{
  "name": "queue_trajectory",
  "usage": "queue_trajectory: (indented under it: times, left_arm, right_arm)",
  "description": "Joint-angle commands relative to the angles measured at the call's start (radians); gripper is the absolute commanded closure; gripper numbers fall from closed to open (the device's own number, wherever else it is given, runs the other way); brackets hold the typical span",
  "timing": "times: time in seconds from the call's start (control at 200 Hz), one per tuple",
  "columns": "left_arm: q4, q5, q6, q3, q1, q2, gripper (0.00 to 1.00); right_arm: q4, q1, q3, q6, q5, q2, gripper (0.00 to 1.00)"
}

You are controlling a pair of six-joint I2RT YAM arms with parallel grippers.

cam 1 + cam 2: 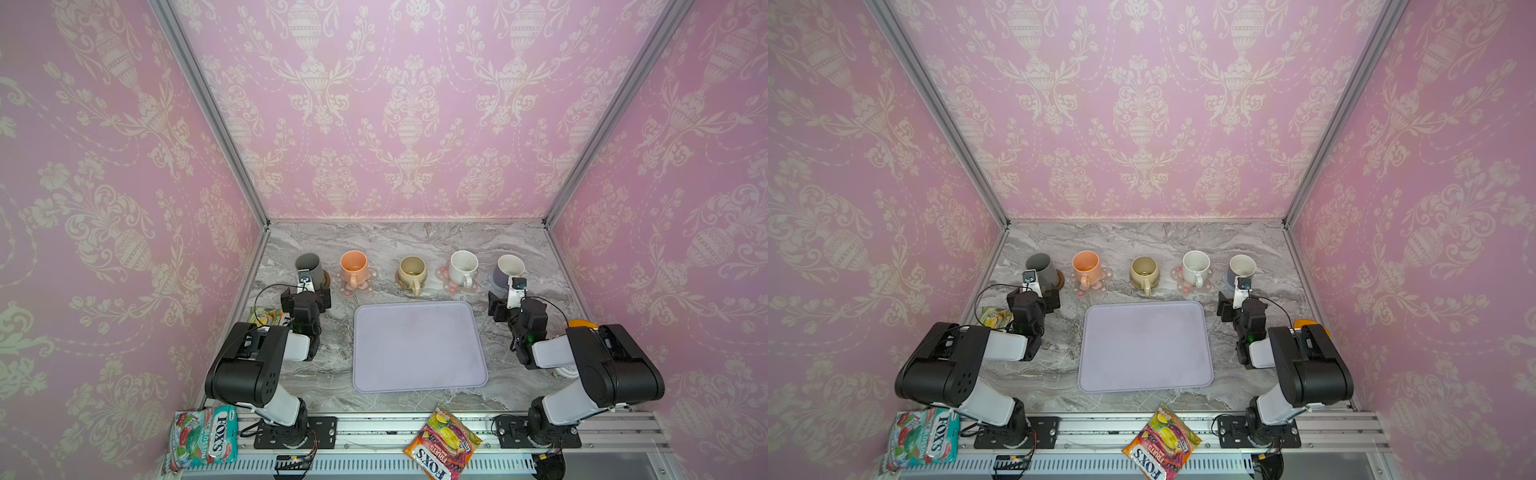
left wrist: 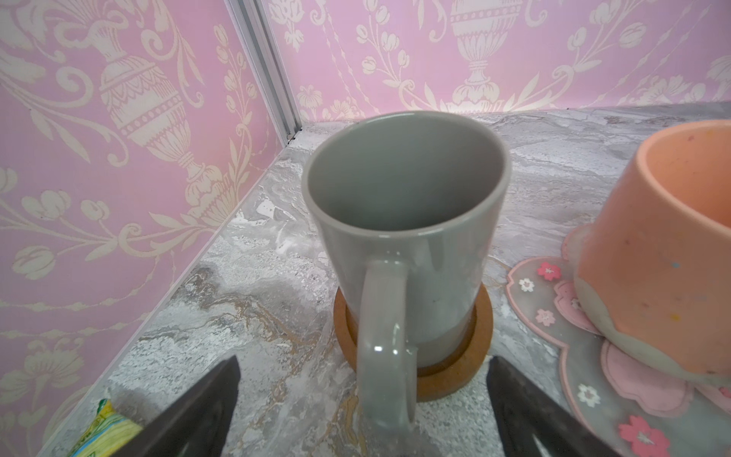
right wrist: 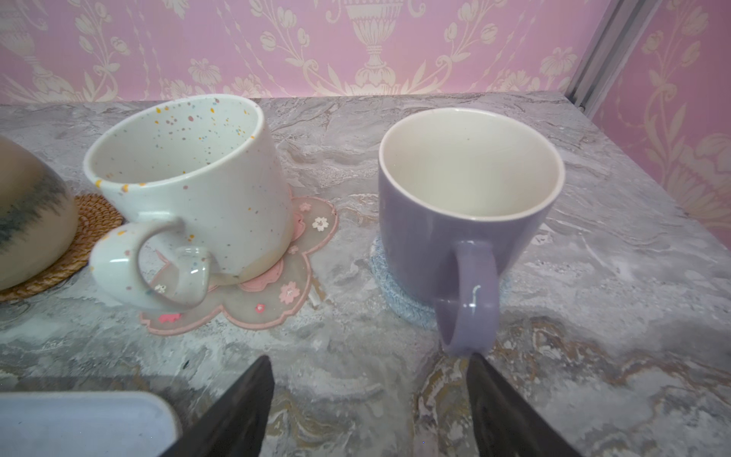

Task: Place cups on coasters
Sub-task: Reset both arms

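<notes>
Two sets of jaws spread, nothing gripped, each facing one end of the far row.
Left gripper (image 2: 364, 360): gapes wide astride the handle of the grey-green mug (image 2: 407, 237), upright on the brown disc (image 2: 474, 356) by the left edge of the bench (image 1: 415, 245). Right gripper (image 3: 370, 356): parted, empty; just beyond one jaw tip, handle of the lavender mug (image 3: 466, 205), upright on the pale blue coaster (image 3: 399, 304) near the right edge. Likely calls for the right gripper to move forward to the lavender mug.
</notes>
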Motion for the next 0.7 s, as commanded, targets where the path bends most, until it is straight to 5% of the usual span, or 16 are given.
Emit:
queue_trajectory:
  times: [0.0,0.225,0.35,0.696]
  left_arm:
    - [0.066,0.031,0.023,-0.013,0.012,0.011,0.01]
    - [0.066,0.086,0.011,-0.014,0.032,0.014,0.01]
    - [0.043,0.107,0.002,-0.003,0.044,0.019,0.01]
    - [0.109,0.141,-0.009,-0.011,0.064,0.080,0.01]
  right_arm:
    - [0.119,-0.001,-0.005,-0.013,-0.010,-0.002,0.21]
    - [-0.070,-0.003,0.089,-0.011,0.000,-0.010,0.14]
    - [-0.140,-0.001,0.124,-0.007,0.010,-0.011,0.00]
    - [-0.134,-0.002,0.122,-0.007,0.013,-0.011,0.00]
